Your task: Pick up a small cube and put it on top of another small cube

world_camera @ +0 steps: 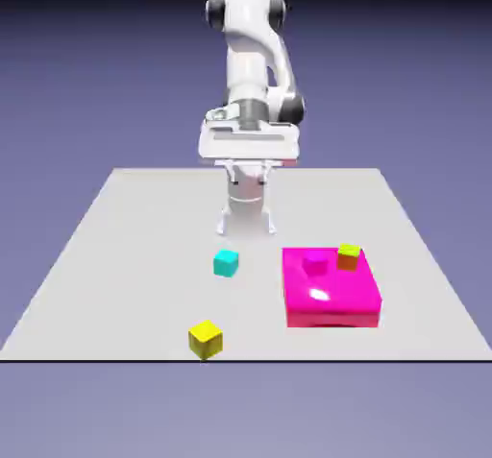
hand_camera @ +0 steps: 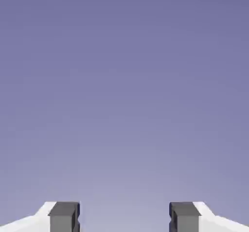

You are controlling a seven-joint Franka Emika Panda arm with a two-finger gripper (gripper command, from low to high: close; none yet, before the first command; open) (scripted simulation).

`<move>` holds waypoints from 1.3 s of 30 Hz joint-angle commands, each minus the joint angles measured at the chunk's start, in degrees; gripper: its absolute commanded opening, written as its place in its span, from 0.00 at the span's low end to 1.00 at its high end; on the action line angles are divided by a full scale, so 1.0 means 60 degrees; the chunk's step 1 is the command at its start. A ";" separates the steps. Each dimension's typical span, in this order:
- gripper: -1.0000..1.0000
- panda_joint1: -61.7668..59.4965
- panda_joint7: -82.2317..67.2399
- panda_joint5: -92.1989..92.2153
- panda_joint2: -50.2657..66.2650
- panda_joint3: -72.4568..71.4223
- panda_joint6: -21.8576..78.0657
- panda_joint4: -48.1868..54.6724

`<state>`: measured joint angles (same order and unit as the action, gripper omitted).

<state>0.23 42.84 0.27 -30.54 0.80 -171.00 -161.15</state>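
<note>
In the exterior view a small cyan cube (world_camera: 226,263) lies near the table's middle. A small yellow cube (world_camera: 205,339) sits by the front edge. On a large magenta block (world_camera: 332,298) rest a small magenta cube (world_camera: 315,263) and a small orange cube with a green top (world_camera: 348,256). My gripper (world_camera: 248,172) hangs high above the table's far side, well behind and above all the cubes. The hand view shows its two grey fingertips (hand_camera: 64,216) set wide apart, the gripper (hand_camera: 124,219) open with only the plain backdrop between them. No cube appears in that view.
The grey table (world_camera: 125,245) spreads out under the arm, with its front edge just beyond the yellow cube. The large magenta block stands raised at the exterior view's right.
</note>
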 commanded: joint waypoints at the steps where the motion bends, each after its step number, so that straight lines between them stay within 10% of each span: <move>1: 0.50 -0.0063 0.0053 0.0038 0.0293 0.0111 0.0416 -0.0021; 17: 0.50 -0.1038 0.0867 0.0617 0.4814 0.1828 0.6826 -0.0340; 25: 0.50 -0.1278 0.0131 0.1677 0.6899 0.1152 0.4449 -0.0708; 26: 0.00 -0.1278 0.0131 0.1677 0.6899 0.1152 0.4449 -0.0708; 39: 0.00 0.0198 0.2283 0.1434 0.5064 0.0100 0.8405 0.1727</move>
<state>2.44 56.43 9.08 -0.15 1.56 -120.59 -150.79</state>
